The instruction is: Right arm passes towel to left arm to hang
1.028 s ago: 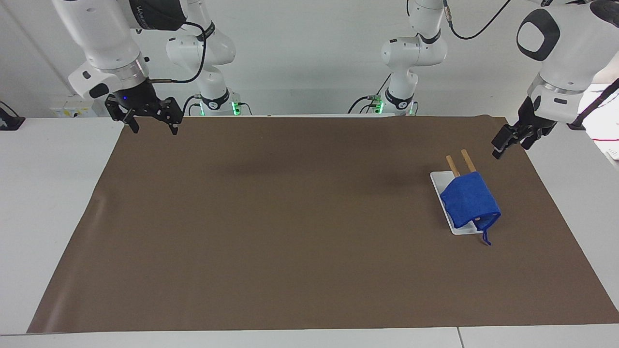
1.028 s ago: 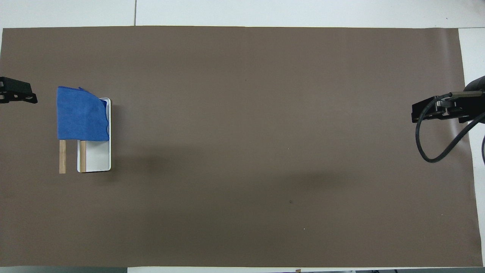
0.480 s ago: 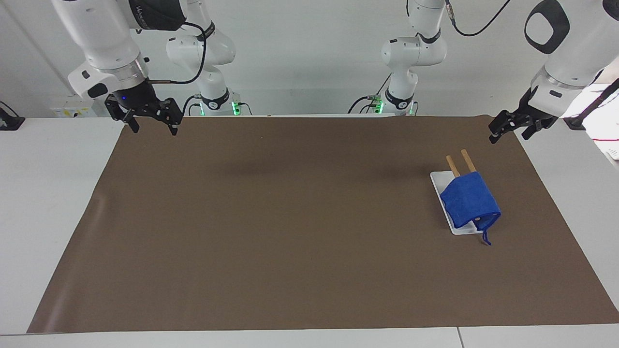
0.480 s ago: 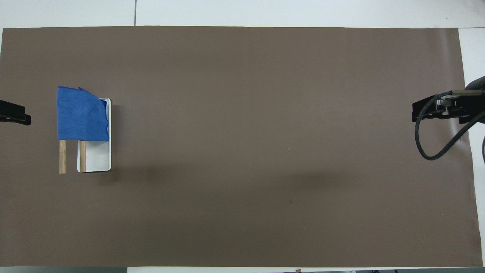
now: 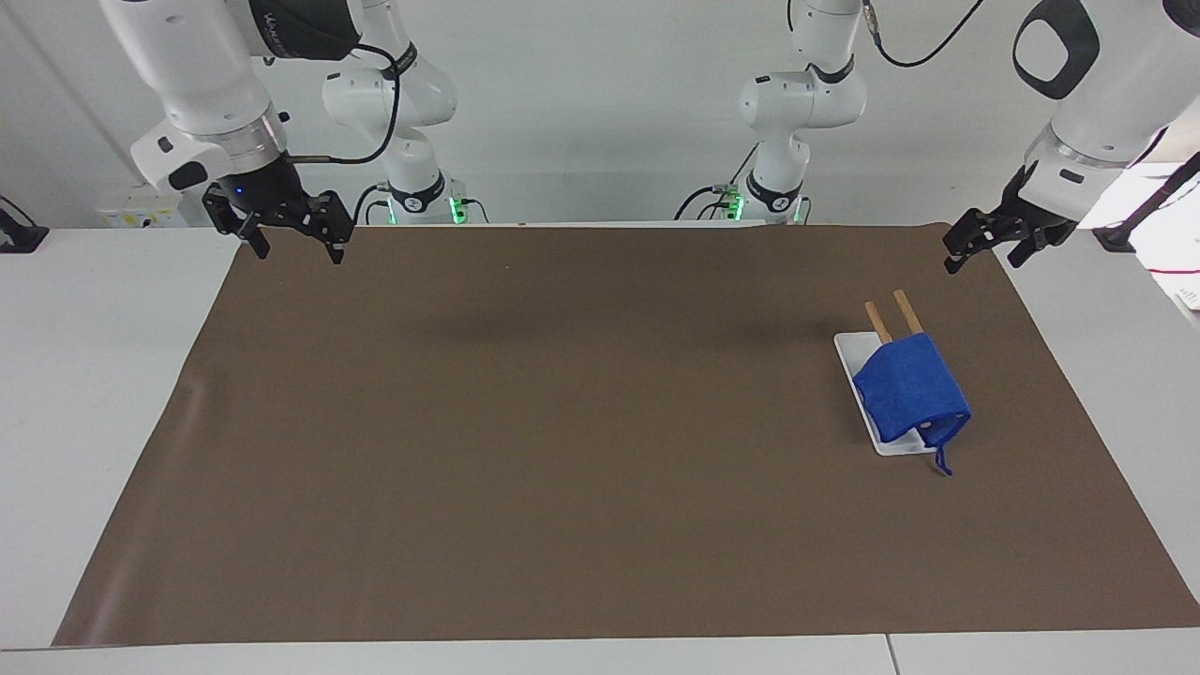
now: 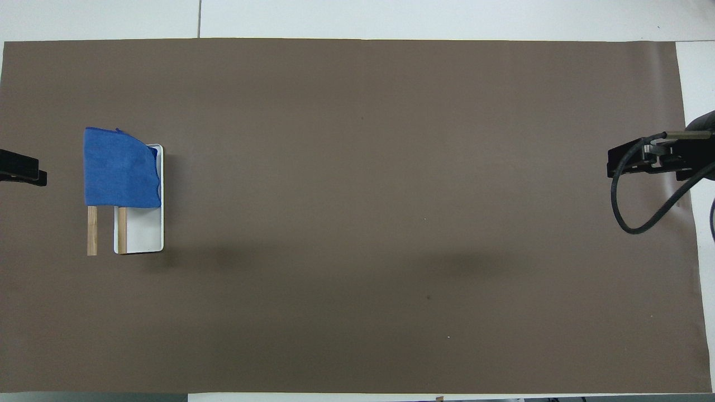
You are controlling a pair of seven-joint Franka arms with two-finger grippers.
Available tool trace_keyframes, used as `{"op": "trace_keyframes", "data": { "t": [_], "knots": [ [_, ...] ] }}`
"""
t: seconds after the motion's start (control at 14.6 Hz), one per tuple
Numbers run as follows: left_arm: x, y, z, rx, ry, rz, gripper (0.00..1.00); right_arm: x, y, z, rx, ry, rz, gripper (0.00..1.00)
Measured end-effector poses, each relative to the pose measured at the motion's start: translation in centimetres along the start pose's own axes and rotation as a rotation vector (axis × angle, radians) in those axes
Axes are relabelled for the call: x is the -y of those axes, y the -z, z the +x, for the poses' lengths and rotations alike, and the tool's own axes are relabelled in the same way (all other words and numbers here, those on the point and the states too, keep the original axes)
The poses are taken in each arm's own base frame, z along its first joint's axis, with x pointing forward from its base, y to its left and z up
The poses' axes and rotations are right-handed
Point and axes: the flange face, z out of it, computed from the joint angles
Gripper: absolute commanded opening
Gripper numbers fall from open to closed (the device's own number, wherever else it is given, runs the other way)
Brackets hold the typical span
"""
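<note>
Facing view: the small bright blue cloth towel (image 5: 911, 391) hangs over two wooden rails (image 5: 895, 315) at right of centre. The left gripper (image 5: 992, 242), fingers apart and empty, hovers at the upper right, so hanging looks finished. The right gripper (image 5: 292, 228) waits upper left, spread.

Overhead view: both grippers are cut off by the edges; the towel sits middle left.

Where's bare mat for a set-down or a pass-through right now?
Nearly all of the brown mat is bare: everything from the white rack base to the right arm's end. The only occupied patch is at the left arm's end, where the towel drapes over two wooden bars. Right gripper and left gripper hover over the mat's opposite ends.
</note>
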Motion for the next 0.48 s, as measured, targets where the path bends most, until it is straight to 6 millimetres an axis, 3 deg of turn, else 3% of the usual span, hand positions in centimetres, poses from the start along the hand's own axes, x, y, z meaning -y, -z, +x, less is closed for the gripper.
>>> {"op": "trace_keyframes", "data": {
  "t": [0.48],
  "knots": [
    [-0.18, -0.02, 0.01, 0.001, -0.008, 0.0, 1.0, -0.04, 0.0, 0.01, 0.0, -0.001, 0.0, 1.0]
  ]
}}
